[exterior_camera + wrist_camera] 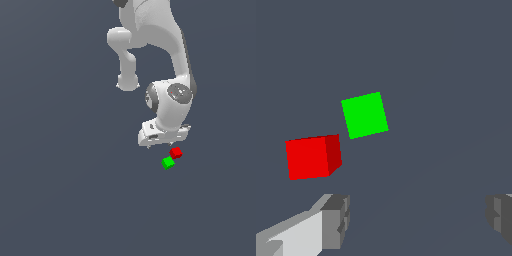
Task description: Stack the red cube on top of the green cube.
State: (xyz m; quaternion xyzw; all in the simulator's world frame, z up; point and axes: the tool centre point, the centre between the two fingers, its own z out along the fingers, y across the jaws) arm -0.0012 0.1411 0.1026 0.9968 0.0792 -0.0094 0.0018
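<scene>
With fingers spread and empty, the hand (416,220) should pinch the small, rigid, likely light red cube (308,158) across two flat opposite faces.

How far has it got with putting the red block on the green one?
Nothing is stacked yet. The red cube sits on the floor beside the green cube, apart from it. The gripper is open and empty, with neither cube between its fingers. Still left: line up over the red cube, grasp it, lift it and set it on the green one.
</scene>
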